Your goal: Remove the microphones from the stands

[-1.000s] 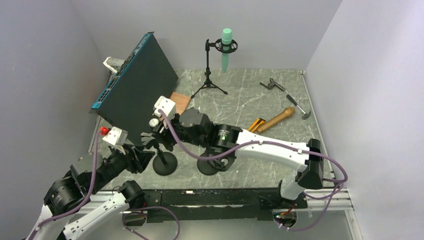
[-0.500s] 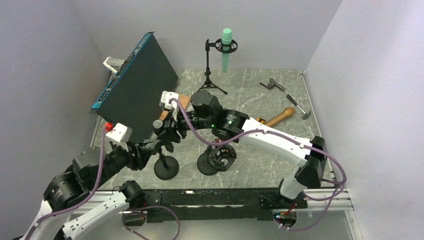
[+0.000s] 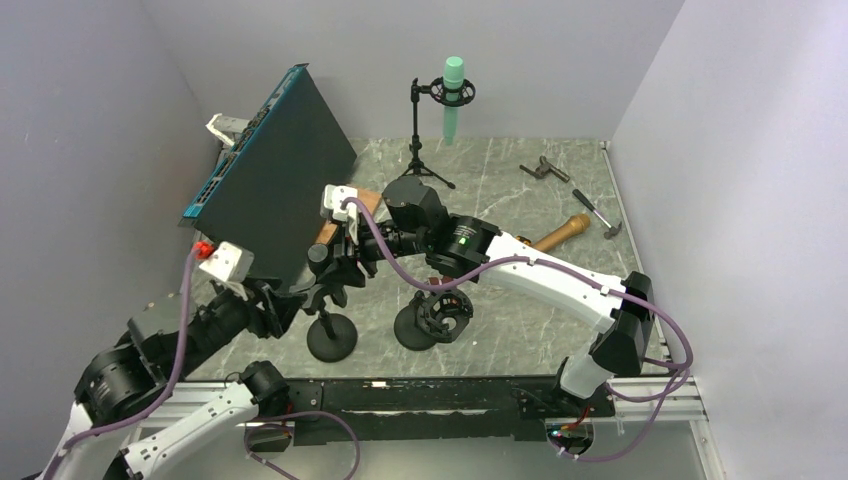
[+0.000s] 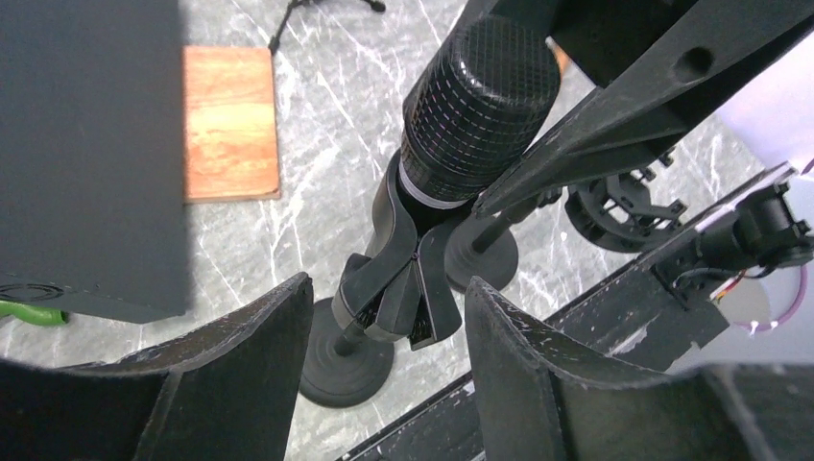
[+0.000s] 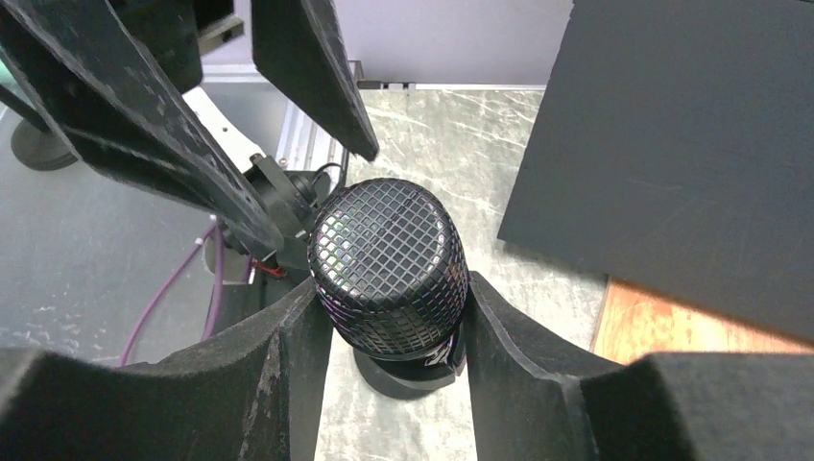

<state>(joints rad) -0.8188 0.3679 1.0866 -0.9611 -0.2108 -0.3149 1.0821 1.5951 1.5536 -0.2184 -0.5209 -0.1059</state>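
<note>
Marble tabletop [image 3: 500,190], black panel [image 3: 270,170] leaning close: right fingers [image 5: 538,384] clamp the microphone [image 5: 389,264], left fingers [image 4: 240,355] gape near its stand [image 4: 395,288].

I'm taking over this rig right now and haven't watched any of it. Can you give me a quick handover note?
Left claw: open, straddling the clip of the stand, gripping nothing.
Right claw: shut on the mesh head of the microphone.
Microphone: seated in the clip, not yet out.
Done: head grasped.
Left: probably steady the stand with the left claw, then pull the microphone free of the clip.
</note>
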